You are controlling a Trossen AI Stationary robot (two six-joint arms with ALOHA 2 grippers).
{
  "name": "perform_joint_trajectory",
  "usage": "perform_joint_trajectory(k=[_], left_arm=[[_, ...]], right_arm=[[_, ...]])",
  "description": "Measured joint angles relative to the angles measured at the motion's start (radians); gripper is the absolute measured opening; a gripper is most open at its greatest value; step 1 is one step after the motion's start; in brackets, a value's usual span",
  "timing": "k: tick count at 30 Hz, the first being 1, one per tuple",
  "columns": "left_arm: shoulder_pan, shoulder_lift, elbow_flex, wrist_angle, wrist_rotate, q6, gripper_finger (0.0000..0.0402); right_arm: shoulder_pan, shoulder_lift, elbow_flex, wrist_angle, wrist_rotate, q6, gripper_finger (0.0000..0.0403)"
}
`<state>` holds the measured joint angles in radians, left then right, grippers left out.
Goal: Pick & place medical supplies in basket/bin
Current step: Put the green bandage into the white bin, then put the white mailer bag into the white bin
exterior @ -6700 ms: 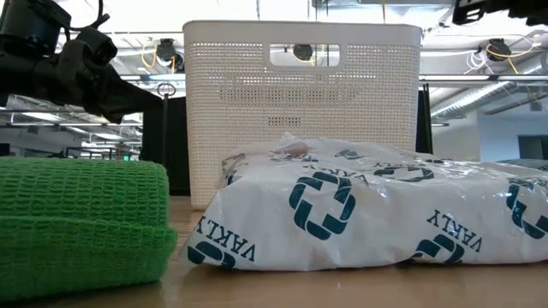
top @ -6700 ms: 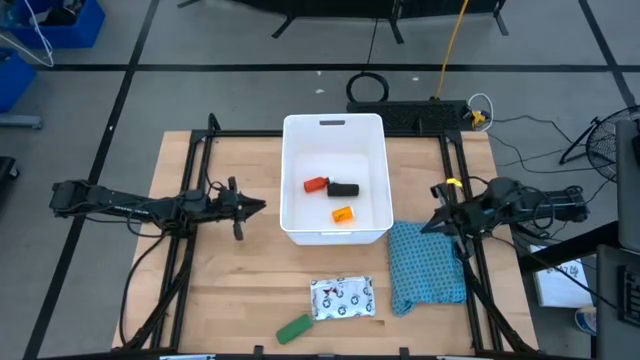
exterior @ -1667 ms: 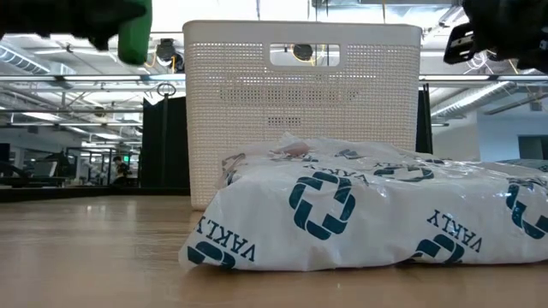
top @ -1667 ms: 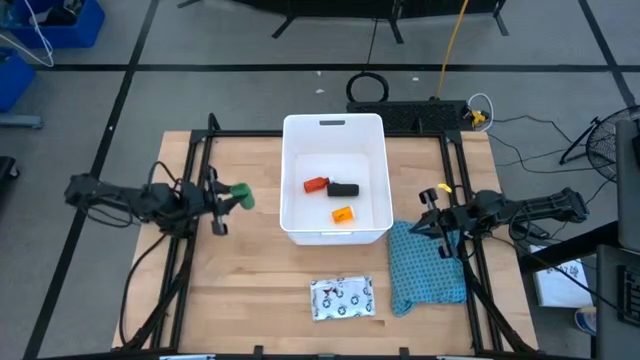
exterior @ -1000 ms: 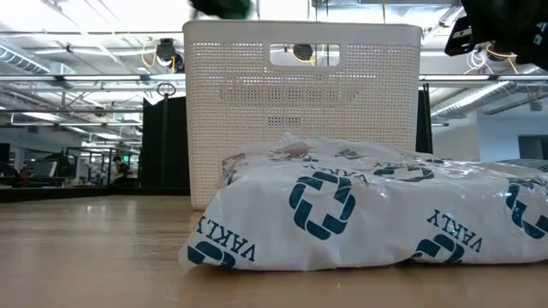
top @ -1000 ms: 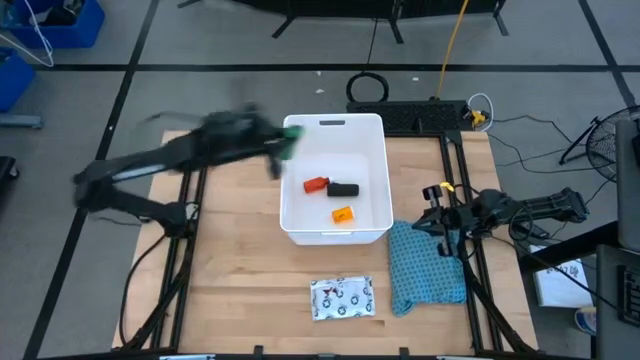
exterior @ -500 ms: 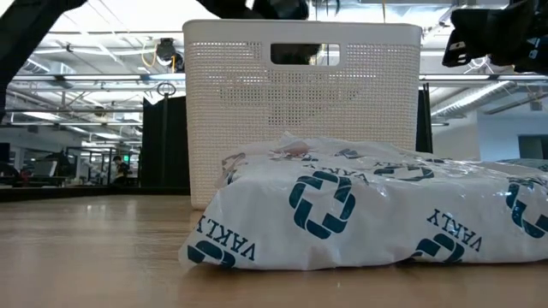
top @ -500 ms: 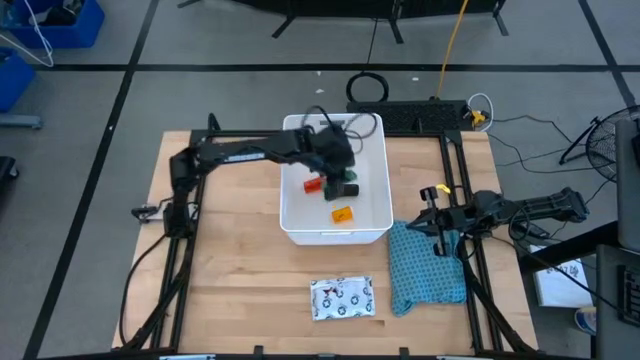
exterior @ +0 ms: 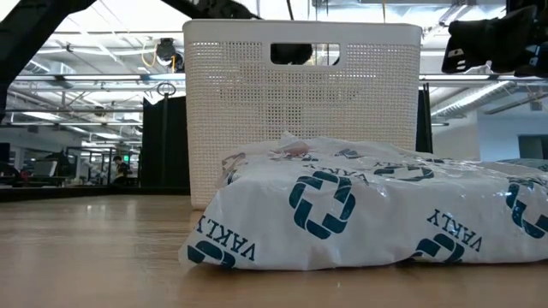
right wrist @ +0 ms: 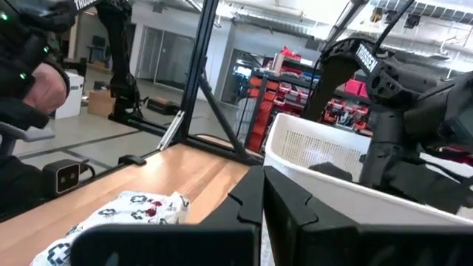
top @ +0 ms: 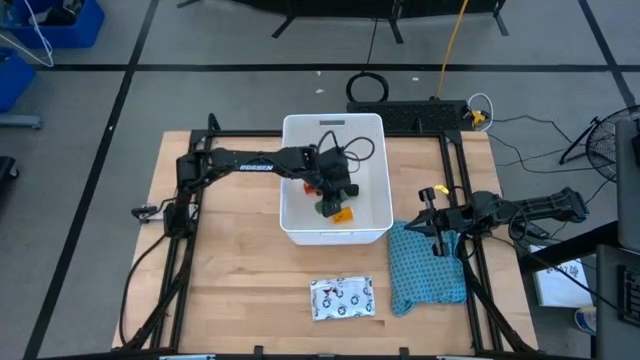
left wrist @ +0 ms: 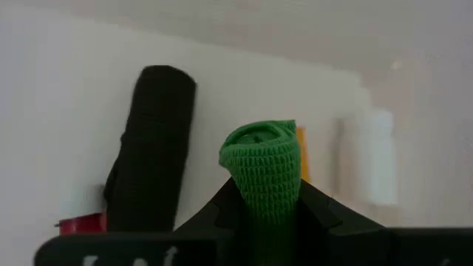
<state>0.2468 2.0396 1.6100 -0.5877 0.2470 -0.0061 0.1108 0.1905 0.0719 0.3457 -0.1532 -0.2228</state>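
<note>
Left gripper (top: 330, 203) reaching down inside the white bin (top: 300, 230), fingers clamped on a green knitted roll (left wrist: 264, 171) held just above the bin floor, close beside the black roll (left wrist: 151, 144), a red-capped piece (left wrist: 80, 222) and an orange piece (top: 344, 214). Right gripper (top: 432, 221) hanging shut and empty above the table's right edge, beside the teal cloth (top: 428, 268). White printed pouch (top: 342, 298) lying flat on the wooden table (top: 240, 280) in front of the bin, just left of the cloth
</note>
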Motion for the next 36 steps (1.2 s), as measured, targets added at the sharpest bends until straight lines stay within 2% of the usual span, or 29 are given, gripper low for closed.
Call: perform_joint_trajectory(k=[6,13,16,21,30,33,36], left_arm=[[0.017,0.000,-0.088,0.066,0.014,-0.031,0.0067],[0.020,0.000,-0.108,0.069,0.018,-0.023,0.0067],[0.020,0.000,-0.108,0.072,0.018,-0.004,0.0080],[0.020,0.000,-0.108,0.078,0.066,0.031,0.0145],[0.014,-0.017,-0.089,0.107,0.057,0.070,0.0287],[0.013,-0.044,-0.026,0.018,0.011,0.108,0.0315],[0.001,-0.114,0.062,-0.109,-0.054,0.152,0.0326]], right_arm=[[0.000,0.000,0.000,-0.004,-0.003,0.019,0.0000],[0.000,0.000,0.000,-0.005,0.000,0.005,0.0000],[0.000,0.000,0.000,0.001,0.000,0.001,0.0000],[0.000,0.000,0.000,0.000,-0.003,-0.008,0.0000],[0.000,0.000,0.000,0.000,-0.003,-0.025,0.0000],[0.000,0.000,0.000,-0.002,-0.003,-0.025,0.0000],[0.000,0.000,0.000,-0.005,-0.003,-0.025,0.0000]])
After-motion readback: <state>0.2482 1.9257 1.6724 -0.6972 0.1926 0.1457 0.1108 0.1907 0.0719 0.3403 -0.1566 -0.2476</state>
